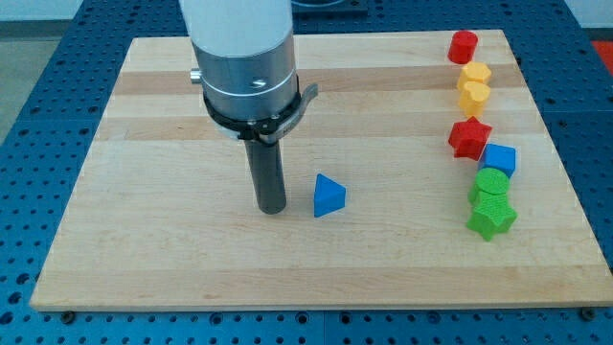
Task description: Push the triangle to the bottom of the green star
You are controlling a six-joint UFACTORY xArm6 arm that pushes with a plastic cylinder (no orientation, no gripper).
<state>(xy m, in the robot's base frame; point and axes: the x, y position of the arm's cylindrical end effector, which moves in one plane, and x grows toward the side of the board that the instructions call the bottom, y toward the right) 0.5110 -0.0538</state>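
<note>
The blue triangle (329,195) lies near the middle of the wooden board (144,240), just to the view's right of my tip (272,208), with a narrow strip of bare wood between them. There is no claw here to open or close: the arm ends in a straight dark rod, and it holds nothing. The rod stands upright, hanging from a grey cylindrical body with a black collar that comes down from the view's top.

The triangle is a small solid wedge, its point towards the view's top, its visible side face turned to the view's bottom.

The green star (491,219) sits well apart, near the board's right edge, at the lower end of a column of blocks. Touching it above is a green block (492,183), shape unclear, then a blue block (499,158), a red star (469,137), two yellow blocks (473,83) pressed together, and a red block (463,45) near the top corner.

Bare wood stretches between the triangle and the column. Below the green star a band of board remains before the bottom edge.
</note>
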